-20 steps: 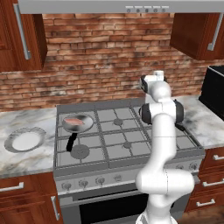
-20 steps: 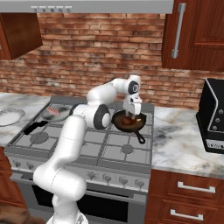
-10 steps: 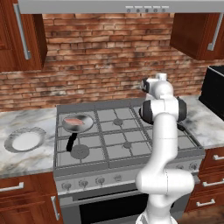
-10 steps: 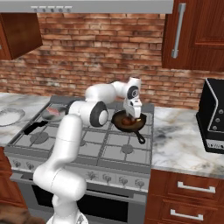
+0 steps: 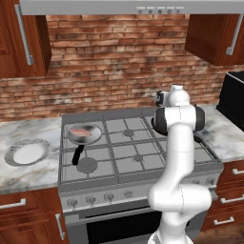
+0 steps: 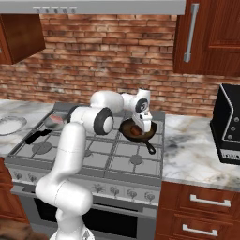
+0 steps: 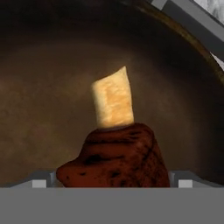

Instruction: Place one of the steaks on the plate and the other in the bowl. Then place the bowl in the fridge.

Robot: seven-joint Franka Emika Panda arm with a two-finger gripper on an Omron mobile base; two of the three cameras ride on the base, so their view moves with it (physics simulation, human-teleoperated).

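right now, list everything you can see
stove: 1, grey, centre
steel pan: 1, black handle, stove's left back burner
pink steak: 1, in the steel pan
dark pan: 1, brown-black, stove's right side
brown steak: 1, in the dark pan, between the fingers
tan piece: 1, in the dark pan past the steak
plate: 1, white with grey rim, left counter
black appliance: 1, right counter
cabinets: brown wood, above and below
gripper: 1, open, down in the dark pan

On the stove (image 5: 133,157), one pan (image 5: 85,135) with a steak (image 5: 82,130) sits at its back left, another pan (image 6: 137,131) holding what seems a second steak (image 7: 116,159) at its back right, the plate (image 5: 27,152) on the worktop (image 5: 24,171) left of it.
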